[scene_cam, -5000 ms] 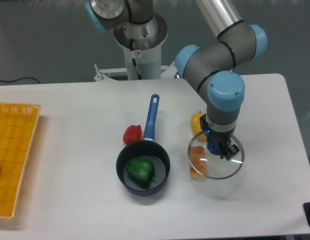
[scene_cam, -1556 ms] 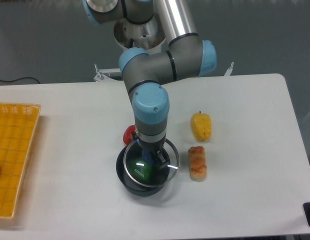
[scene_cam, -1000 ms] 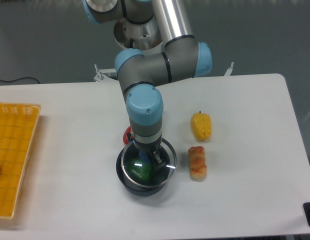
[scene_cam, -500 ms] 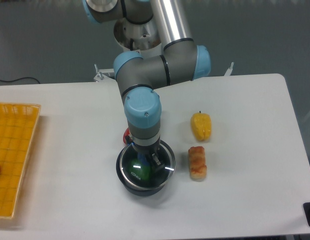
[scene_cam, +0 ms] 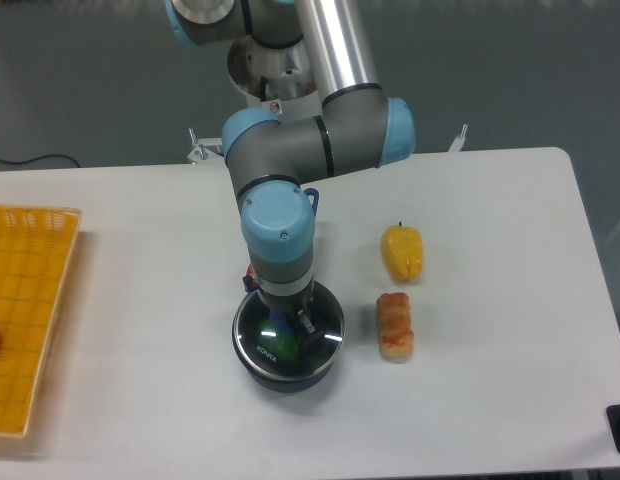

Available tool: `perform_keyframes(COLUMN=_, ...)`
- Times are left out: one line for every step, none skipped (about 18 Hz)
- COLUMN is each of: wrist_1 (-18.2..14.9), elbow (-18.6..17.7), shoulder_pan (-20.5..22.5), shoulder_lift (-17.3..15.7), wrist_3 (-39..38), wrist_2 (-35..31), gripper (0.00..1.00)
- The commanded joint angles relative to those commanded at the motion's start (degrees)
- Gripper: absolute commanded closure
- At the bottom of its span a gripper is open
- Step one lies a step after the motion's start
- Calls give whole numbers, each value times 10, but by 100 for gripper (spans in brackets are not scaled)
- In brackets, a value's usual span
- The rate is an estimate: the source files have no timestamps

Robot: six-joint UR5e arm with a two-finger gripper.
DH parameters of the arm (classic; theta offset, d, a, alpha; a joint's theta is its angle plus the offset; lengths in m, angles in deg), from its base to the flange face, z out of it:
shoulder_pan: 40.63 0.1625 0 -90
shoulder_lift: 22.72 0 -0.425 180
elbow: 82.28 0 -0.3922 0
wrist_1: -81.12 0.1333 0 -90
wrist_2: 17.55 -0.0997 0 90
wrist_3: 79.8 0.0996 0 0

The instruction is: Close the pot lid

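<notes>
The dark pot (scene_cam: pixel 252 371) stands at the front middle of the white table, with a green pepper (scene_cam: pixel 281 347) inside. Most of its blue handle is hidden behind the arm; only the handle's tip (scene_cam: pixel 311 197) shows. The glass pot lid (scene_cam: pixel 326 330) with its silver rim sits level right over the pot's mouth, and white lettering shows on the glass. My gripper (scene_cam: pixel 288 320) points straight down at the lid's centre, shut on the knob, which its fingers hide. I cannot tell whether the lid rests on the rim or hovers just above it.
A yellow pepper (scene_cam: pixel 403 252) and a piece of breaded food (scene_cam: pixel 394 326) lie right of the pot. A red pepper (scene_cam: pixel 251 279) peeks out behind the pot's left side. A yellow basket (scene_cam: pixel 25 310) stands at the left edge.
My gripper carried the pot lid from the table's right side over to the pot. In the last second it shifted slightly left and down, so the lid is centred on the pot.
</notes>
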Motion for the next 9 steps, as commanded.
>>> perform_keyframes(wrist_1=1, elbow=0, shoulder_pan=0, shoulder_lift=0, wrist_3=0, wrist_2=-1, gripper=39)
perform_keyframes(wrist_1=1, elbow=-1, shoulder_pan=-1, shoulder_lift=1, wrist_3=0, wrist_2=-1, gripper=39)
perform_keyframes(wrist_1=1, elbow=0, shoulder_pan=-1, shoulder_lift=2, wrist_3=-1, wrist_2=-1, gripper=39)
perform_keyframes(wrist_1=1, elbow=0, shoulder_pan=-3, shoulder_lift=3, wrist_3=-1, wrist_2=-1, gripper=39)
perform_keyframes(wrist_1=1, elbow=0, shoulder_pan=-4, shoulder_lift=3, wrist_3=-1, wrist_2=-1, gripper=39)
perform_keyframes(wrist_1=1, elbow=0, shoulder_pan=-5, shoulder_lift=3, wrist_3=-2, wrist_2=-1, gripper=39)
perform_keyframes(wrist_1=1, elbow=0, shoulder_pan=-6, shoulder_lift=3, wrist_3=-1, wrist_2=-1, gripper=39)
perform_keyframes(wrist_1=1, elbow=-1, shoulder_pan=-6, shoulder_lift=3, wrist_3=-2, wrist_2=-1, gripper=39)
perform_keyframes(wrist_1=1, elbow=-1, shoulder_pan=-6, shoulder_lift=3, wrist_3=-2, wrist_2=-1, gripper=39)
